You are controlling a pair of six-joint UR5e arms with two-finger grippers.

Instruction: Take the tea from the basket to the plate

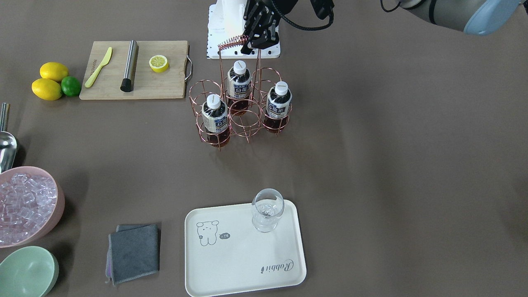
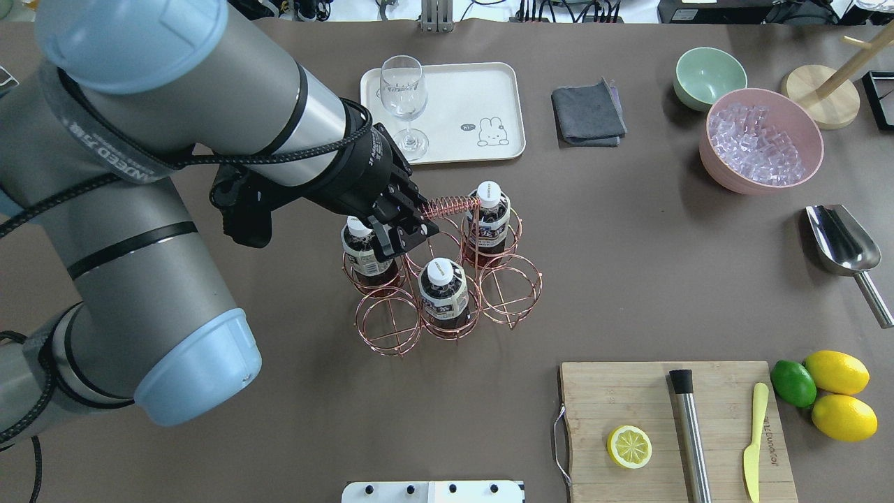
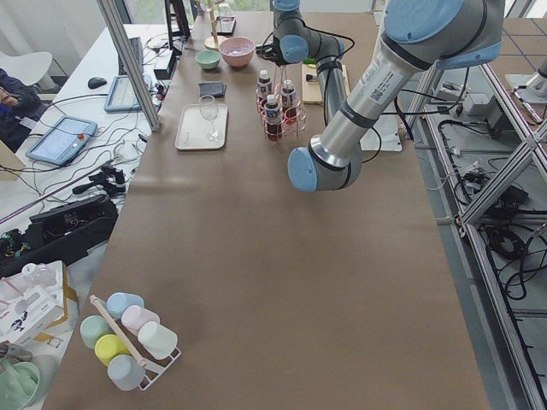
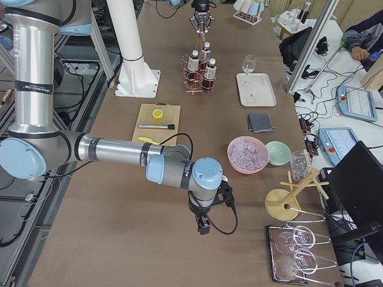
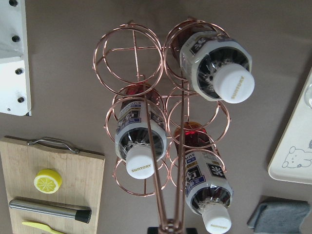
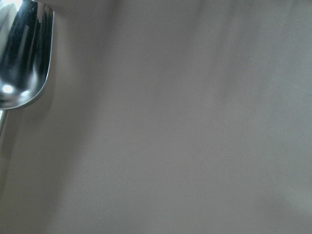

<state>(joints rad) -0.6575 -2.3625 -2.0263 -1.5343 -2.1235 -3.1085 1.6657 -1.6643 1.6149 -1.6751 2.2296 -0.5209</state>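
Note:
Three tea bottles (image 1: 215, 117) (image 1: 239, 84) (image 1: 279, 103) with white caps stand upright in a copper wire basket (image 1: 244, 126) at mid-table. They also show in the overhead view (image 2: 363, 253) (image 2: 443, 293) (image 2: 489, 218) and from above in the left wrist view (image 5: 141, 141). My left gripper (image 2: 413, 222) is shut on one end of the basket's coiled handle (image 2: 450, 205). The plate (image 1: 243, 255), a cream tray with a bear drawing, carries a wine glass (image 1: 267, 214). My right gripper (image 4: 203, 226) hangs over bare table far from the basket; I cannot tell whether it is open or shut.
A cutting board (image 1: 136, 82) holds a lemon half, a steel muddler and a yellow knife. Two lemons and a lime (image 1: 71, 86) lie beside it. A pink bowl of ice (image 1: 24, 206), a green bowl (image 1: 27, 272), a grey cloth (image 1: 134, 251) and a metal scoop (image 6: 22, 58) lie about.

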